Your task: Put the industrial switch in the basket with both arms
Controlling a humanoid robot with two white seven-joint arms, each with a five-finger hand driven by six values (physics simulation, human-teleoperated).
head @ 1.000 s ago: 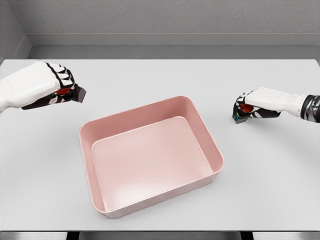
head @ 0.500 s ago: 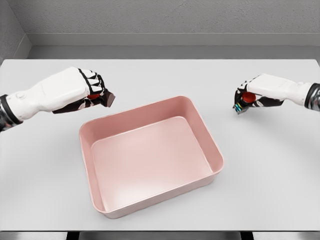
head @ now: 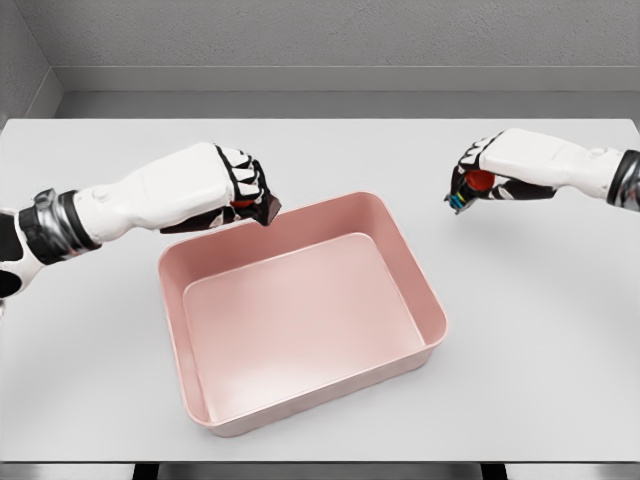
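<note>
Pink plastic forms the basket (head: 300, 320), which sits in the middle of a white table (head: 540, 340). At its far left rim, the left hand (head: 235, 185) hangs with fingers clamped around a dark switch with a red part (head: 262, 208), held just above the rim. Off to the right, well apart from the basket, the right hand (head: 490, 172) is curled tight on a second switch (head: 470, 188), red on top and seemingly lifted clear of the table.
</note>
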